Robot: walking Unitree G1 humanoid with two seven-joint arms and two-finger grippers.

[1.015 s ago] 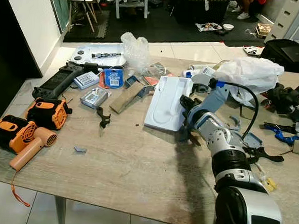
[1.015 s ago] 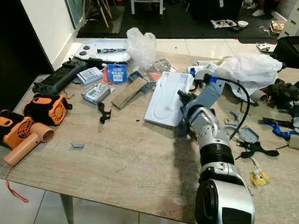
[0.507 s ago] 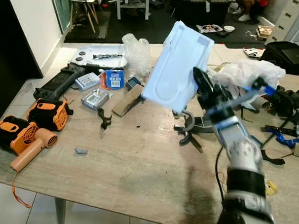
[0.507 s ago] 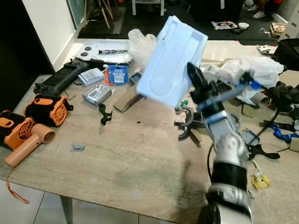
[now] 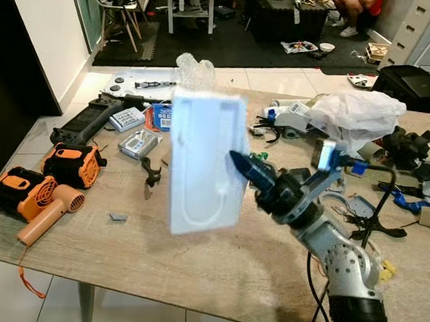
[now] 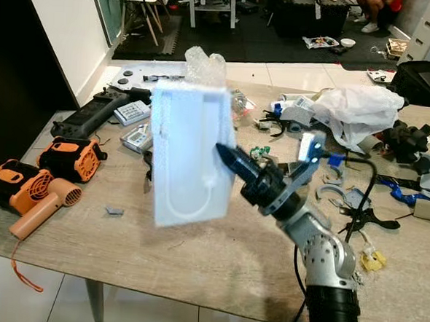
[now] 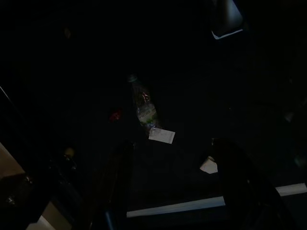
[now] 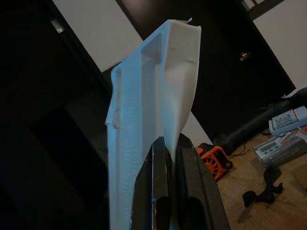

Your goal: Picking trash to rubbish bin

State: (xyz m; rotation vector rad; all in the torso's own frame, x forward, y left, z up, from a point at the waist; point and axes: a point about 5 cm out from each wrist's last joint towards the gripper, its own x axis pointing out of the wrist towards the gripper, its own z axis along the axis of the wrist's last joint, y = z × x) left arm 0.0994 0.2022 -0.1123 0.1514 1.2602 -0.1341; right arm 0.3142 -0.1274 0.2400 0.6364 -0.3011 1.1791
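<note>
Item: white plastic tray (image 5: 202, 160), pinched at its edge by the right gripper (image 5: 238, 162), held upright above the table (image 5: 195, 255). Pickup judged done; carrying to a bin remains.

The foam tray (image 5: 202, 160) is pale bluish white, held by the right gripper (image 5: 238, 162) with black fingers on a silver arm. The table (image 5: 194, 269) is light wood grain. On the left are two orange-and-black blowers (image 5: 34, 186); far right is a white plastic bag (image 5: 360, 111).
</note>
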